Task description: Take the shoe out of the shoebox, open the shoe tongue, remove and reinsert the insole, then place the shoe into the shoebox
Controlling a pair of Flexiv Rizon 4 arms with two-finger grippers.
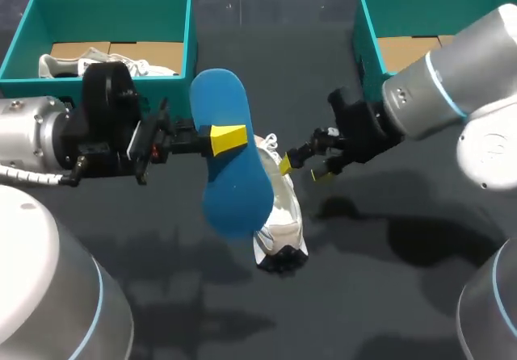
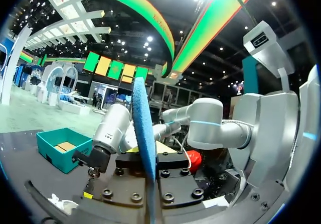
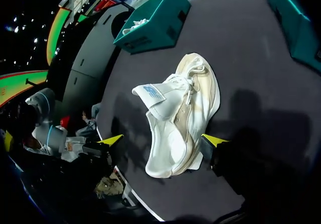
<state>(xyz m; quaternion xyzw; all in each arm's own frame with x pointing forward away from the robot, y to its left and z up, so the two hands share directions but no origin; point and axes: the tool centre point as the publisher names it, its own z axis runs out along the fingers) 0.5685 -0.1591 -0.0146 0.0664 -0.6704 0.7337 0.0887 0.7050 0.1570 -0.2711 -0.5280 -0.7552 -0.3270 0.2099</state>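
Clenching the blue insole (image 1: 234,190), my left gripper (image 1: 229,138) half hides the shoe (image 3: 180,108) — my right gripper (image 3: 162,139) hovers near it, fingers unclenched.

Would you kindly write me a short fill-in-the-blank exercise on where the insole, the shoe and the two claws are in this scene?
1. The left claw is shut on the ____ insole.
2. The white shoe lies on the ____, not in a shoebox.
3. The right claw is ____, with the shoe lying below its fingers.

Missing words: blue; table; open.
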